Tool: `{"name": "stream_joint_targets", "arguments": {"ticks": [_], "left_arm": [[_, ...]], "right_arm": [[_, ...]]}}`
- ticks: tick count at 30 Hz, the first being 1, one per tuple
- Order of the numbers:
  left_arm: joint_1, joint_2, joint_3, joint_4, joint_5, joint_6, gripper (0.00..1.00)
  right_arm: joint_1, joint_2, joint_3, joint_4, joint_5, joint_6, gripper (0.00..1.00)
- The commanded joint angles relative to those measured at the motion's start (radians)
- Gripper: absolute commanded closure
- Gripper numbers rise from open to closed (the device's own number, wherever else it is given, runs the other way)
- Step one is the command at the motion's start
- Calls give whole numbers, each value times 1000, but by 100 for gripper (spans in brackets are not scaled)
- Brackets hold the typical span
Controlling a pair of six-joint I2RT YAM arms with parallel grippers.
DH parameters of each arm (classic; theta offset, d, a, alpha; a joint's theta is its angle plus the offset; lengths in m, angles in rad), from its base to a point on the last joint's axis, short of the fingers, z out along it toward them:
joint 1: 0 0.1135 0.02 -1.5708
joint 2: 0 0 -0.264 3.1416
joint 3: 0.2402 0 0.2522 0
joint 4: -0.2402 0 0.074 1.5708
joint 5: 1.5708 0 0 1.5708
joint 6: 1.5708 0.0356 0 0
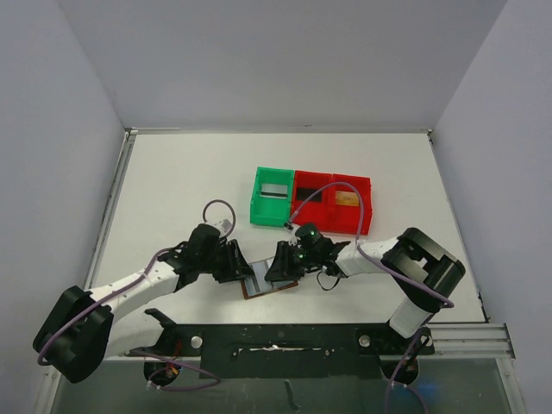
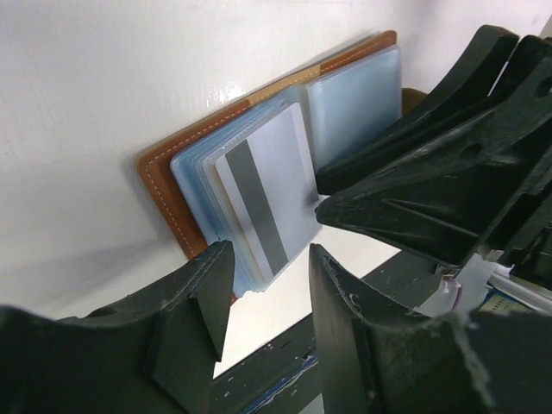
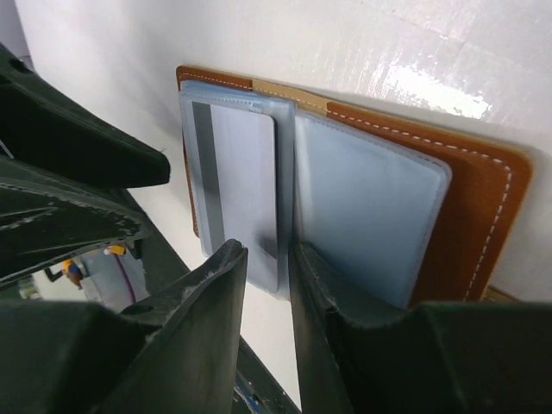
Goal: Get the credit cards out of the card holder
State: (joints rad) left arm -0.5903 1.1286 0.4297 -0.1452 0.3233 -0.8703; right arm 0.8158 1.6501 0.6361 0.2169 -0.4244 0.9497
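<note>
Your left gripper [image 2: 269, 289] gapes moderately at the pale grey card [image 2: 267, 194], which sits in the card holder [image 2: 164, 185] lying open between the arms. Your right gripper [image 3: 267, 272] is narrowly parted at the card's edge.

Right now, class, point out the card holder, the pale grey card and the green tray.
card holder [image 3: 479, 207]: right wrist view, brown leather cover.
pale grey card [image 2: 280, 172]: left wrist view, its pale face.
green tray [image 1: 271, 215]: top external view, near wall.

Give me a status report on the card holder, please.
Left pincer open, by card holder. Right pincer at grey card, grip unclear. Card sticking partly out. No obstruction seen.
</note>
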Motion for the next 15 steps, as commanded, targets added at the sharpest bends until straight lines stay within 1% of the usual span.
{"name": "stream_joint_targets", "arguments": {"ticks": [1,5,6,9,11,15], "left_arm": [[-31,37,56,38,-42,19,62],[-52,104,71,40,-44,33,65],[-61,119,79,31,-56,37,67],[-80,158,95,1,-111,44,73],[-86,175,109,-22,-144,50,75],[-94,190,123,-45,-170,64,84]], "right_arm": [[-30,38,-51,115,0,46,71],[-44,55,-64,150,-7,70,73],[-47,57,-67,153,-7,74,76],[-55,56,-75,164,-8,83,81],[-57,50,-78,171,-10,86,84],[-57,40,-72,171,-12,81,93]]}}
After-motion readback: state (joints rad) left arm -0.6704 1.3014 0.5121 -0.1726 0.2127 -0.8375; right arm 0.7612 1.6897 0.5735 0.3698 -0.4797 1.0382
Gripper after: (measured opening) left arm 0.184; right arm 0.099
